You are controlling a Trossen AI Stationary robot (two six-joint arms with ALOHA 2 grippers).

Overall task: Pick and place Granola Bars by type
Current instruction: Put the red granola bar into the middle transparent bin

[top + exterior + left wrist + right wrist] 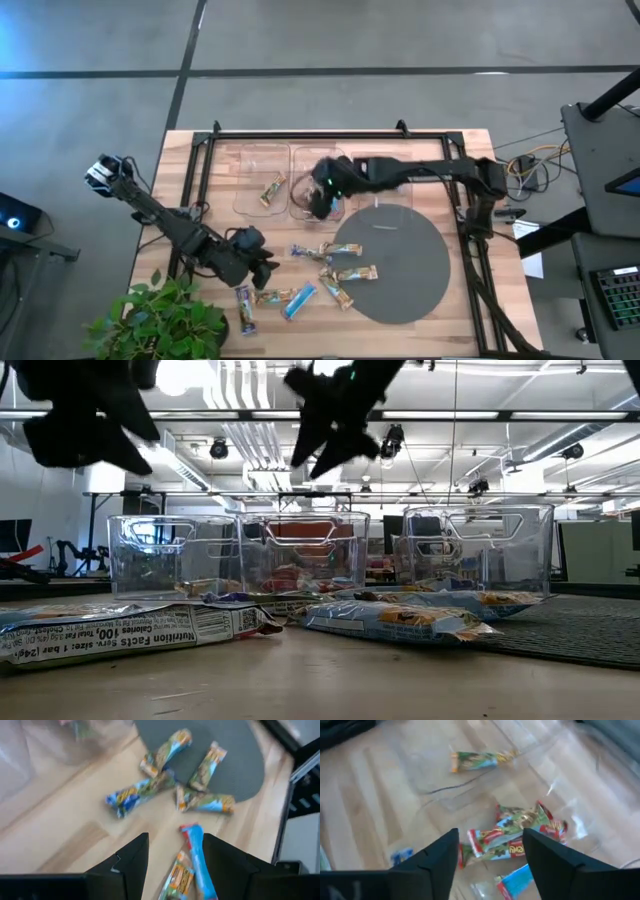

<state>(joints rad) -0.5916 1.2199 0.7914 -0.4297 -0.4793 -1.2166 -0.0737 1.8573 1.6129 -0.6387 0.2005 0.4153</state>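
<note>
Clear plastic is where the action sits: the right gripper (322,203) hovers over the middle bin (318,181), fingers parted and holding nothing, with red-and-green bars (520,840) heaped on the bin floor right below it. One green-yellow bar (272,188) lies alone in the left bin (262,178). The left gripper (262,268) hangs low over the wooden bench (190,170), fingers partly open and empty, above the loose bars (330,265) scattered across the front of the bench and the edge of the grey mat (400,265). The blue bar (197,855) sits between its fingers in the wrist view, touching an orange one (179,879). That's the danger: closing there could pinch both and mix types. Glossy wrappers may also slip free. And a careless lift by the right arm could clip the bin wall.
</note>
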